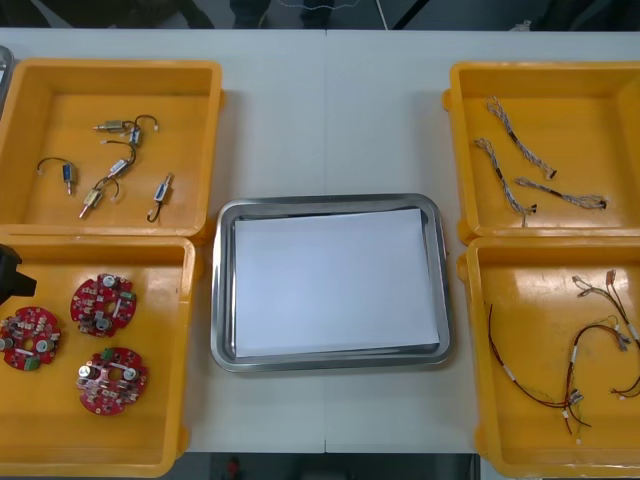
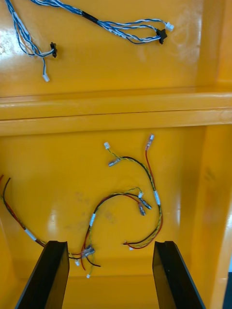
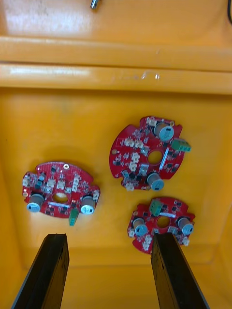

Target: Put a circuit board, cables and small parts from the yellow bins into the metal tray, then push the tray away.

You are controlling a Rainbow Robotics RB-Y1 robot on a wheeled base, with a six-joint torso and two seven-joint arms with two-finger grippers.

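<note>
The metal tray (image 1: pixel 222 290), white inside, lies mid-table with nothing in it. Three round red circuit boards (image 1: pixel 102 304) rest in the near left yellow bin (image 1: pixel 150 420). My left gripper (image 3: pixel 108 237) hangs open above them; one board (image 3: pixel 162 223) lies just beyond its right finger and another (image 3: pixel 60 195) beyond its left finger. Over the near right bin (image 1: pixel 520 300), my right gripper (image 2: pixel 108 244) is open above the red and yellow cables (image 2: pixel 140 193). Neither gripper holds anything.
The far left bin (image 1: pixel 60 110) holds several small metal parts (image 1: pixel 118 165). Twisted blue and white cables (image 1: pixel 520 150) lie in the far right bin (image 1: pixel 600 130). A black part of the left arm (image 1: pixel 12 272) shows at the table's left edge.
</note>
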